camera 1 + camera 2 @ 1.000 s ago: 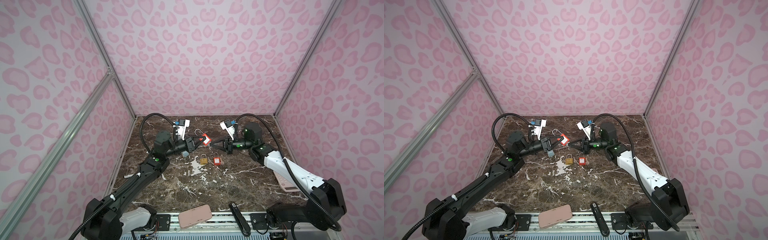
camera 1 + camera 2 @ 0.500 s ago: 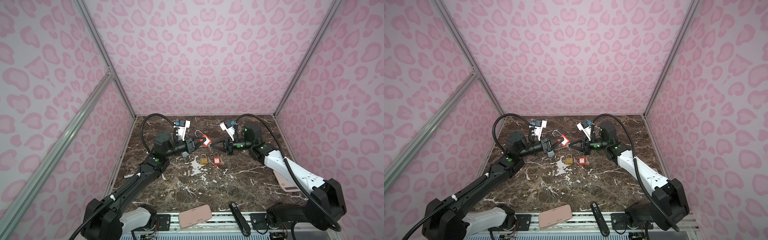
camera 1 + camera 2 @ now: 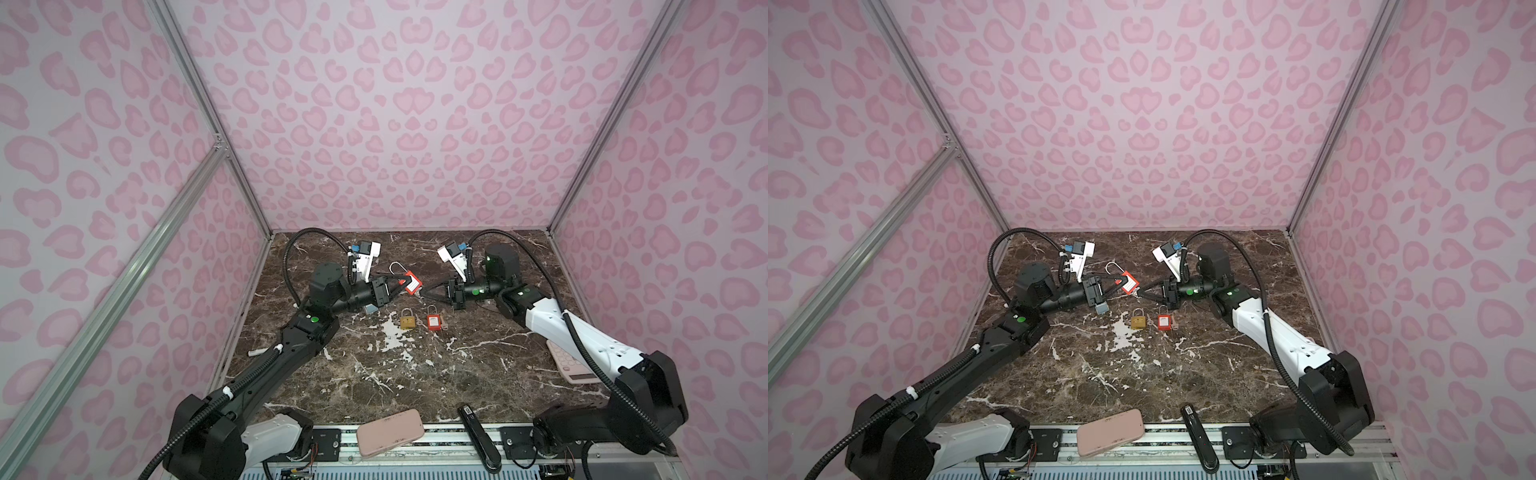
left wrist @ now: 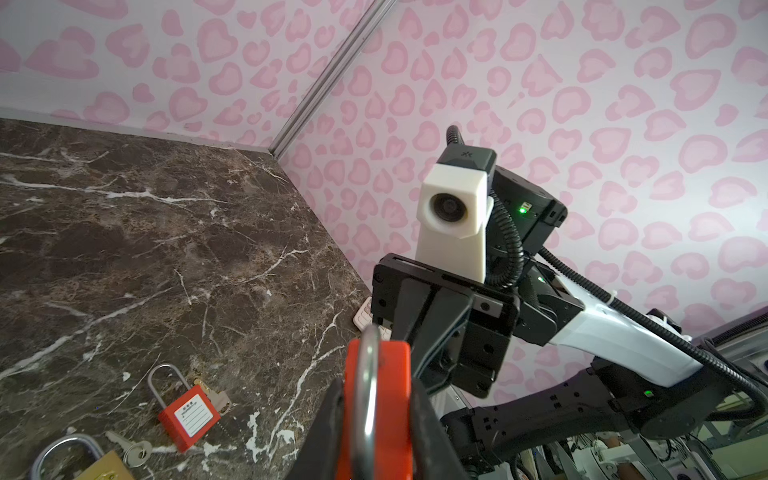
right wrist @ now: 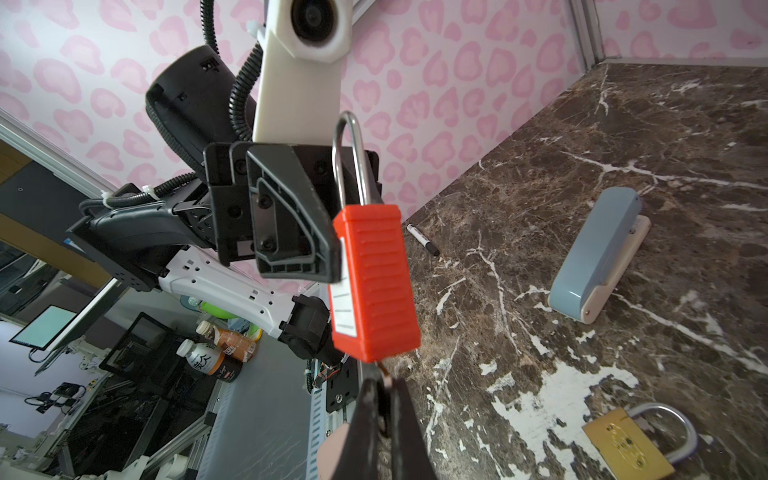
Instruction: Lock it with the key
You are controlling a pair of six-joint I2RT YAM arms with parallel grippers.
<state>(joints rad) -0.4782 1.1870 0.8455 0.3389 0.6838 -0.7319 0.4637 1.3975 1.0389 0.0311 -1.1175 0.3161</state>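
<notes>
Between the two grippers, raised off the marble table, the red padlock sits clamped by its body in the left gripper, its shackle angled toward the back wall. The right gripper, pinched tight on a sliver of key, is at the lock's base, just as it was a second earlier. Just beneath both hands lie a brass padlock and a second red padlock. Bare marble runs from them to the near edge.
</notes>
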